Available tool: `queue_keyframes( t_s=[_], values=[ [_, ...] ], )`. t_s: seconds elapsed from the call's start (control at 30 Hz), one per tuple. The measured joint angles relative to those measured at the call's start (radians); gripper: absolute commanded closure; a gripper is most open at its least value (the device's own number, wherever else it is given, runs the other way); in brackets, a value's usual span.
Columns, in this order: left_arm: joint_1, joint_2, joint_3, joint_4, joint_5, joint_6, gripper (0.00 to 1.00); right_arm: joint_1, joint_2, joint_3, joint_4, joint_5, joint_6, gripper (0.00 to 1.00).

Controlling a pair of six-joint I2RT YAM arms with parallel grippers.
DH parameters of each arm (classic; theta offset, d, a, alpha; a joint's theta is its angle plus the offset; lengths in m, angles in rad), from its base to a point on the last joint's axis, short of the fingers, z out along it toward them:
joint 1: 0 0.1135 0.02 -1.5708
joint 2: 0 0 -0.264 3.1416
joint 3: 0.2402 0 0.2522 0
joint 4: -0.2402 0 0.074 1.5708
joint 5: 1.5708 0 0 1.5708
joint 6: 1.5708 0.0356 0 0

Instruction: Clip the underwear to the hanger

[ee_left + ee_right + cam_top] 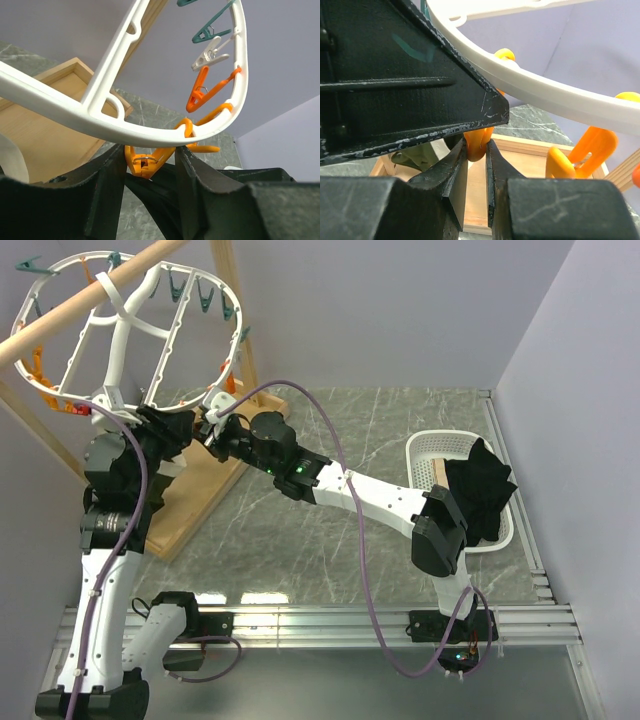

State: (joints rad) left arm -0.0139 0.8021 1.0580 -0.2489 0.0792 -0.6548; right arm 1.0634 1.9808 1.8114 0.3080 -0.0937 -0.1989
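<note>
My left gripper (150, 152) straddled an orange clothespin (145, 162) that hung from the hanger (65, 109), whose white rim crossed at 12 o'clock just above my fingers. They stood against the clothespin's two arms, but I could not tell whether they squeezed it. My right gripper (476, 146) was clenched to a slit on its lower tip. I saw the black underwear in the white basket at the right, away from my grippers. From above, both grippers met under the hanger's 5 o'clock edge.
</note>
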Motion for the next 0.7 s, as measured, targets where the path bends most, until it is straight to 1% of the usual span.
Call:
queue_keyframes(
  t_s=[0.07, 0.1, 0.13, 0.17, 0.23, 0.27, 0.33, 0.37, 0.4, 0.47, 0.5, 0.53, 0.57, 0.63, 0.7],
  values=[
    [0.0, 0.007, 0.0, 0.0, 0.0, -0.001, 0.51, -0.001, 0.0, -0.001, 0.0, -0.002, 0.0, 1.0],
    [0.0, 0.009, 0.0, 0.0, 0.0, -0.002, 0.52, -0.001, 0.0, -0.002, 0.0, -0.002, 0.0, 1.0],
    [0.0, 0.013, 0.0, -0.002, 0.001, -0.003, 0.55, -0.001, 0.0, -0.002, 0.001, -0.003, 0.0, 1.0],
    [0.0, 0.016, 0.0, -0.002, 0.002, -0.005, 0.66, -0.001, 0.0, -0.004, 0.001, -0.003, 0.0, 1.0],
    [-0.001, 0.021, 0.0, -0.003, 0.0, -0.008, 0.77, -0.002, 0.0, -0.006, -0.001, -0.001, -0.001, 1.0],
    [0.0, 0.021, 0.0, -0.004, -0.003, -0.011, 0.87, -0.003, 0.0, -0.006, -0.002, -0.002, -0.001, 1.0],
    [0.0, 0.022, 0.0, -0.005, -0.01, -0.012, 0.94, -0.003, 0.0, -0.006, -0.003, -0.002, -0.003, 1.0],
    [0.0, 0.021, 0.0, -0.005, -0.01, -0.011, 1.0, -0.004, 0.0, -0.007, -0.004, 0.0, -0.005, 1.0],
    [0.0, 0.021, 0.0, -0.005, -0.01, -0.013, 1.0, -0.004, 0.0, -0.007, -0.003, -0.001, -0.005, 1.0],
    [0.0, 0.019, 0.0, -0.007, -0.009, -0.013, 1.0, -0.004, 0.0, -0.011, -0.001, -0.001, -0.005, 0.87],
    [0.0, 0.019, 0.0, -0.009, -0.01, -0.013, 1.0, -0.004, -0.002, -0.014, 0.001, -0.002, -0.005, 0.78],
    [0.0, 0.019, 0.0, -0.011, -0.009, -0.013, 1.0, -0.004, -0.002, -0.017, 0.002, -0.002, -0.004, 0.61],
    [0.0, 0.019, 0.0, -0.012, -0.009, -0.013, 1.0, -0.005, -0.003, -0.021, 0.005, -0.003, 0.001, 0.54],
    [0.0, 0.02, 0.0, -0.008, -0.007, -0.013, 1.0, -0.006, -0.008, -0.032, 0.006, -0.023, 0.0, 0.44],
    [-0.001, 0.02, 0.0, -0.006, -0.003, -0.013, 1.0, -0.011, -0.023, -0.069, 0.009, -0.048, 0.005, 0.43]
  ],
)
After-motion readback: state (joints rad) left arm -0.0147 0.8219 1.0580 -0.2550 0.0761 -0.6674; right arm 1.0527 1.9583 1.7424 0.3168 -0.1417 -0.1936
